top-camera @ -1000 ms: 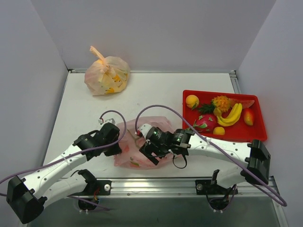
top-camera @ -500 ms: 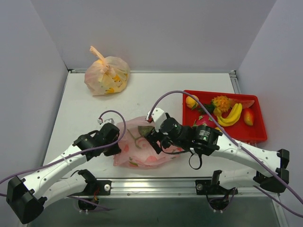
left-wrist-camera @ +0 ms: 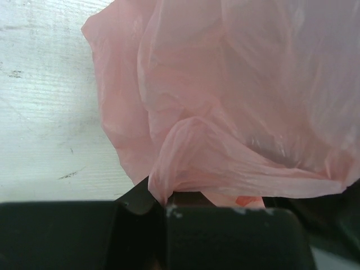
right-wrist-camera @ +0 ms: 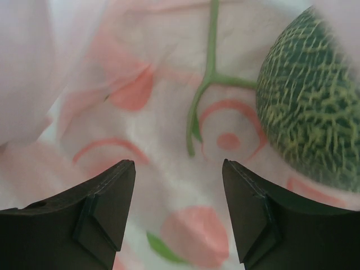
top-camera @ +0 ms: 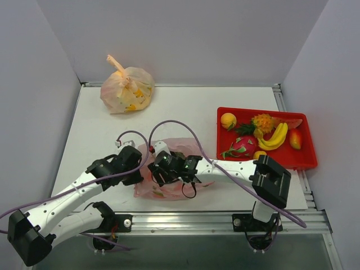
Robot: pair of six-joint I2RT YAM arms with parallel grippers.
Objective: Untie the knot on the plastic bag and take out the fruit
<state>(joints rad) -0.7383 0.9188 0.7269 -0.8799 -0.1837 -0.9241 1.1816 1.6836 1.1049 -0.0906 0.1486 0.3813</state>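
The pink plastic bag (top-camera: 181, 147) lies slack and flattened on the table near the front edge. My left gripper (top-camera: 136, 173) is at its left side and is shut on a fold of the pink plastic (left-wrist-camera: 185, 152). My right gripper (top-camera: 159, 173) is over the bag's middle, open and holding nothing (right-wrist-camera: 179, 169). The printed plastic lies just below its fingers. The round green melon (right-wrist-camera: 312, 101) lies on the plastic at the right in the right wrist view. No knot shows. The pineapple (top-camera: 262, 121), banana bunch (top-camera: 274, 138) and dragon fruit (top-camera: 245, 145) lie in the red tray (top-camera: 306, 160).
A tied yellowish-orange bag (top-camera: 127, 89) stands at the back left. The tray at the right also holds two oranges (top-camera: 228, 120), a watermelon slice (top-camera: 293, 123) and a red-yellow fruit (top-camera: 295, 138). Grey walls enclose the table on three sides.
My right gripper swung away toward the tray side, then came back left over the bag's middle, close to the left gripper. The left arm has kept its grip and place.
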